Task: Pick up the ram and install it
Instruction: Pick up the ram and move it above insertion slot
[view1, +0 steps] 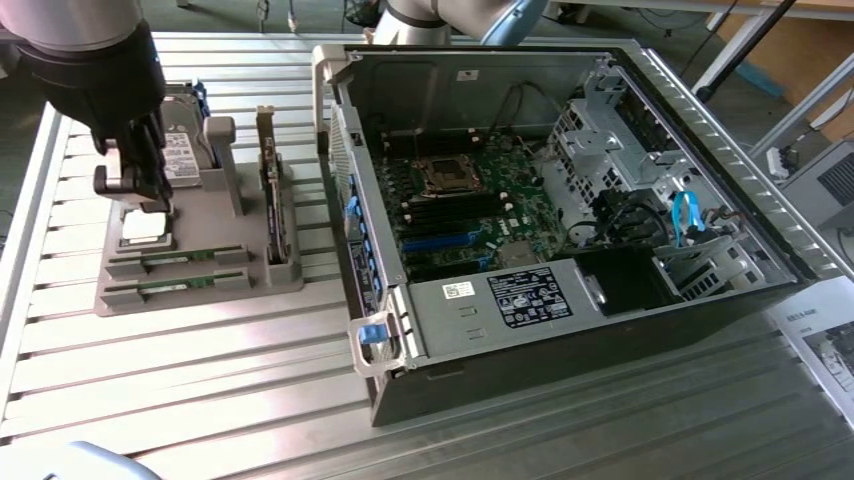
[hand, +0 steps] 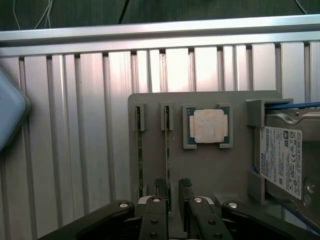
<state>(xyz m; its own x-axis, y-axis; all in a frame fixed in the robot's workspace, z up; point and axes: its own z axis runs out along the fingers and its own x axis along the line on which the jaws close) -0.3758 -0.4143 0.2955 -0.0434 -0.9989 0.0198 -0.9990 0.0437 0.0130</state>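
Note:
Two ram sticks stand on edge in slots of the grey holder (view1: 200, 285). One ram (hand: 166, 155) (view1: 174, 262) lies nearer the square processor chip (hand: 209, 125). The other ram (hand: 140, 160) (view1: 167, 292) is one slot further out. My gripper (hand: 173, 186) (view1: 140, 200) hangs open above the holder. Its dark fingertips (hand: 161, 186) are still well above the ram nearer the chip, and they do not touch it. Nothing is held.
A silver hard drive (hand: 280, 160) (view1: 187, 160) and an upright expansion card (view1: 274, 200) also sit in the holder. The open computer case (view1: 561, 200) with its motherboard (view1: 454, 200) lies to the exterior view's right. Everything rests on a slatted metal table (view1: 200, 380).

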